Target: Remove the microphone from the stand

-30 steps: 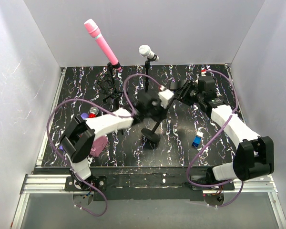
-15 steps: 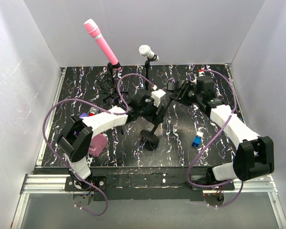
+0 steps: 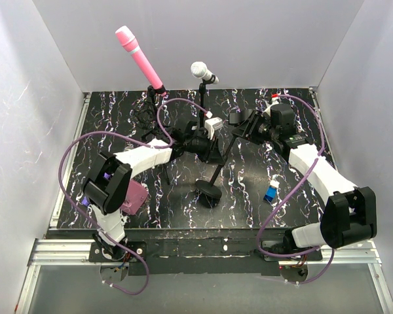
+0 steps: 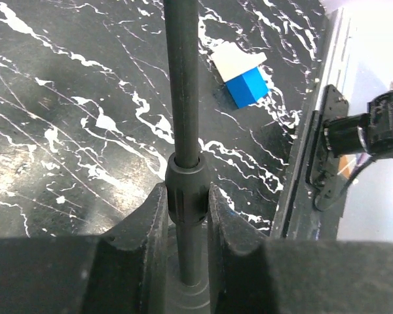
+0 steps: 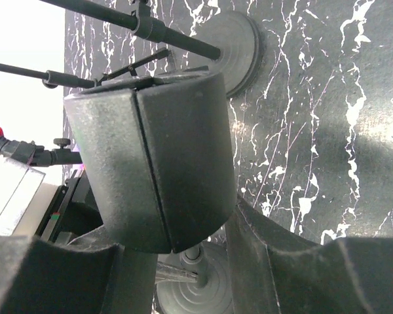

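I am clamping the left pincer (image 4: 187, 197) on the stand pole (image 4: 182, 78) at its collar; the right pincer (image 5: 171, 221) is gripping the black microphone (image 5: 156, 147) clip.

The left arm (image 3: 144, 156) reaches about as far from its mount as before. The left gripper (image 4: 186, 204) has been turned at about the same height on the tilted stand pole (image 3: 220, 158). Its jaws are now closed on the pole's collar (image 4: 185, 178). The purple cable (image 3: 165, 104) loop has been shifted leftward.
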